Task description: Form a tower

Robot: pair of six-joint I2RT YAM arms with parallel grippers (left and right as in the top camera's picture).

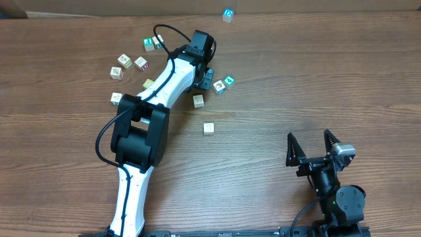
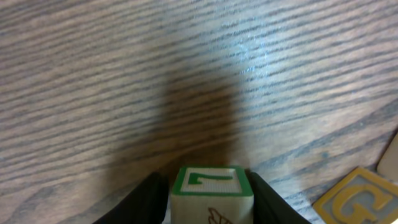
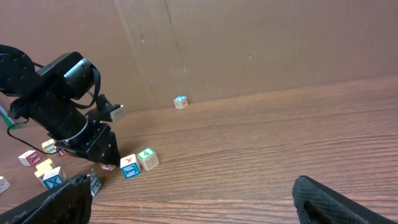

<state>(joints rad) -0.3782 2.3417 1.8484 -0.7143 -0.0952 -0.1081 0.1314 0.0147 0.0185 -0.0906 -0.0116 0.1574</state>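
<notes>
The main danger is in building the tower [image 1: 227, 14]. A single cube stands near the cardboard wall [image 3: 249, 43], well apart from the left fingers [image 2: 140, 202], ahead of them and a little to their right. A cube brought in too low or off-centre would likely push that cube sideways. Letting go while the cube is tilted, or before it sits flat, could do the same.

The carry also has risks. The wrist view shows only the upper part of the green-printed cube [image 2: 211, 186] between the fingers, so I cannot tell how deep the hold is. A shallow pinch could let the cube twist or slip on the way. Loose cubes [image 3: 129, 166] lie just beside the fingers, and a yellow cube [image 2: 357, 199] with a G on it sits close outside the right-hand finger. A sideways move before the cube is clear of these could knock them across the desk [image 1: 296, 79].

The left fingers are partly closed and clamped on the green-printed cube, one against each of its side faces. Whether the cube rests on the desk or is lifted off it I cannot tell.

The right fingers [image 1: 291, 150] stand wide apart with nothing between them, far from all the cubes.
</notes>
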